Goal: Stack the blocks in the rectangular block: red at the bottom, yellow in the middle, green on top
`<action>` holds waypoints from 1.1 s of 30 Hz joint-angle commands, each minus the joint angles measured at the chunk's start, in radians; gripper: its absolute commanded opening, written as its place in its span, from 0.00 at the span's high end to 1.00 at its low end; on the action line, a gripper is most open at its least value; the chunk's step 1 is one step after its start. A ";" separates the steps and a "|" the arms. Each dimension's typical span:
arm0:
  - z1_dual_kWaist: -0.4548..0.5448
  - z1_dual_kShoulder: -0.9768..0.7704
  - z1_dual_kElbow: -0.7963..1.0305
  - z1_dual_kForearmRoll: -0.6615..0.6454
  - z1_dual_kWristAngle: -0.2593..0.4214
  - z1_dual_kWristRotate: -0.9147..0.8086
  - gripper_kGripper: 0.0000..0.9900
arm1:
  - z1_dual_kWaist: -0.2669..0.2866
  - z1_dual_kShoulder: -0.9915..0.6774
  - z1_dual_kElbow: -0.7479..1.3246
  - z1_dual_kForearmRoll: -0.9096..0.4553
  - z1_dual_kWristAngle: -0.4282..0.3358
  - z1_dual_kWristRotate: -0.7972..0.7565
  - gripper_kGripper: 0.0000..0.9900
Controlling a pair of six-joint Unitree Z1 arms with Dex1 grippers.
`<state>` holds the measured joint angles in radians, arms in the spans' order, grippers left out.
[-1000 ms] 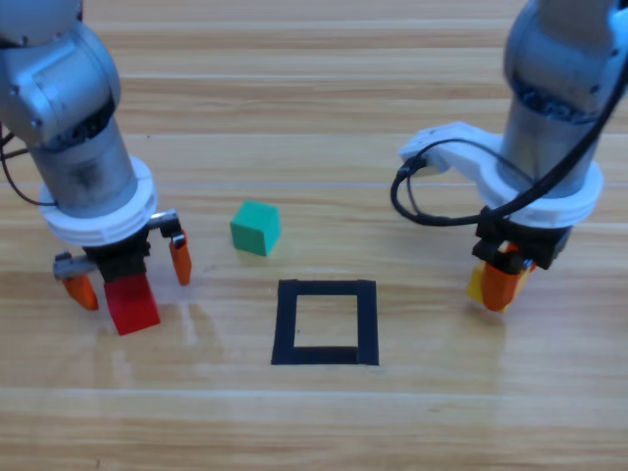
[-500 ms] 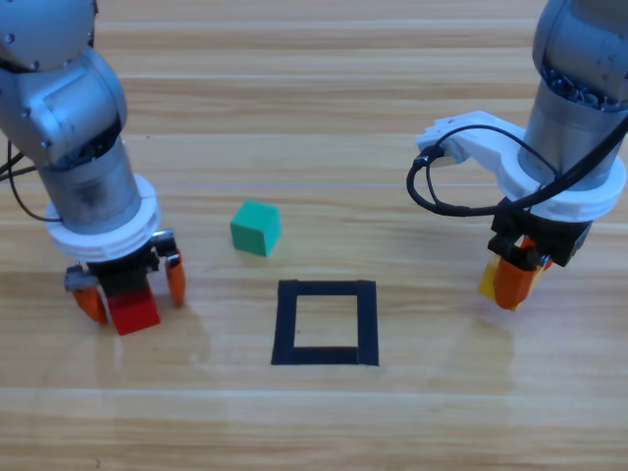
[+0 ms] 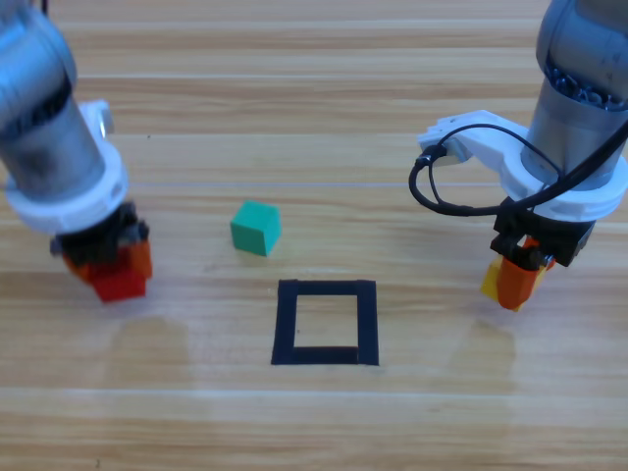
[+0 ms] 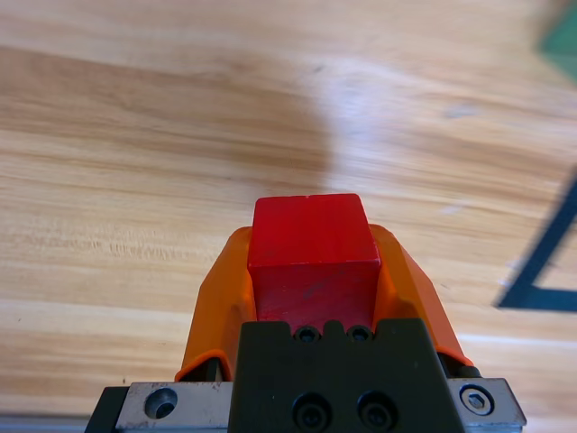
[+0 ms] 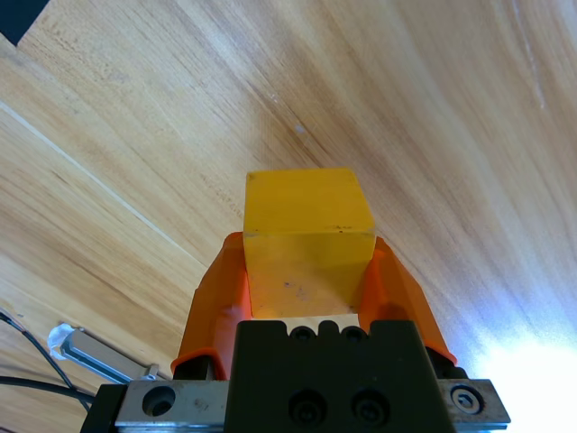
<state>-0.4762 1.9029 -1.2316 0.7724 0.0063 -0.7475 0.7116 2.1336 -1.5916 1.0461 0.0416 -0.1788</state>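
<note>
— While the left gripper (image 3: pixel 106 267) hung left of the tape outline, what was logged for it?
— Item one: red cube (image 4: pixel 313 244), clamped between both orange jaws on opposite flat faces, apparently clear of the table (image 3: pixel 314 98). Judged light, rigid, matte; unlikely to slip under a square pinch.

— And the right gripper (image 3: pixel 517 278)?
— Item two: yellow cube (image 5: pixel 309 236), pinched the same way, jaws closed on its sides, held right of the rectangular block (image 3: pixel 326 322).

— Item three?
— Green cube (image 3: pixel 255 228), loose on the table, just up and left of the outline, untouched. The outline stood hollow.

— Handling notes?
— All three judged stiff and hard-edged. Best taken on parallel faces near mid-height, leaving top and bottom free for stacking. A tilted release could topple so small a tower.
</note>
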 commanded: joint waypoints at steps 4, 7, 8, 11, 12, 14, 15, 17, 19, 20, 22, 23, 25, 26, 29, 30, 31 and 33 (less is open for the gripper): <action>-0.190 0.019 -0.293 0.211 0.012 0.008 1.00 | -0.021 -0.024 0.028 0.011 0.020 0.013 0.82; -0.257 0.099 -0.367 0.234 0.012 0.008 1.00 | -0.023 -0.023 0.028 0.011 0.020 0.015 0.82; -0.275 0.128 -0.398 0.251 0.014 0.008 1.00 | -0.023 -0.023 0.030 0.011 0.020 0.015 0.82; -0.328 0.223 -0.497 0.303 0.026 -0.007 1.00 | -0.023 -0.023 0.030 0.009 0.020 0.015 0.82; -0.340 0.252 -0.522 0.314 0.026 -0.010 1.00 | -0.023 -0.023 0.030 0.009 0.020 0.015 0.82; -0.363 0.300 -0.565 0.327 0.026 -0.016 1.00 | -0.023 -0.023 0.032 0.009 0.020 0.015 0.82; -0.374 0.320 -0.583 0.337 0.026 -0.023 1.00 | -0.023 -0.023 0.032 0.009 0.020 0.015 0.82; -0.390 0.349 -0.606 0.347 0.031 -0.036 1.00 | -0.023 -0.023 0.032 0.009 0.020 0.016 0.82; -0.397 0.369 -0.615 0.347 0.031 -0.044 1.00 | -0.023 -0.023 0.032 0.008 0.020 0.018 0.82; -0.398 0.375 -0.618 0.347 0.029 -0.044 1.00 | -0.024 -0.023 0.032 0.008 0.020 0.018 0.82; -0.398 0.384 -0.626 0.347 0.029 -0.049 1.00 | -0.026 -0.023 0.032 0.008 0.020 0.019 0.82; -0.398 0.384 -0.626 0.347 0.029 -0.055 1.00 | -0.026 -0.023 0.032 0.008 0.020 0.019 0.82; -0.398 0.387 -0.629 0.349 0.029 -0.066 1.00 | -0.026 -0.023 0.032 0.008 0.020 0.021 0.82; -0.398 0.392 -0.634 0.350 0.029 -0.069 1.00 | -0.026 -0.023 0.032 0.006 0.021 0.021 0.82; -0.398 0.410 -0.666 0.369 0.027 -0.084 1.00 | -0.026 -0.023 0.032 0.006 0.021 0.022 0.82; -0.398 0.413 -0.672 0.374 0.027 -0.099 1.00 | -0.026 -0.023 0.032 0.003 0.020 0.022 0.82; -0.398 0.415 -0.675 0.374 0.026 -0.112 1.00 | -0.026 -0.023 0.032 0.003 0.021 0.022 0.82; -0.398 0.416 -0.675 0.374 0.023 -0.135 1.00 | -0.026 -0.021 0.032 0.003 0.021 0.024 0.82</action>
<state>-0.8574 2.2594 -1.9038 1.1362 0.0252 -0.8389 0.7098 2.1335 -1.5838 1.0461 0.0417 -0.1688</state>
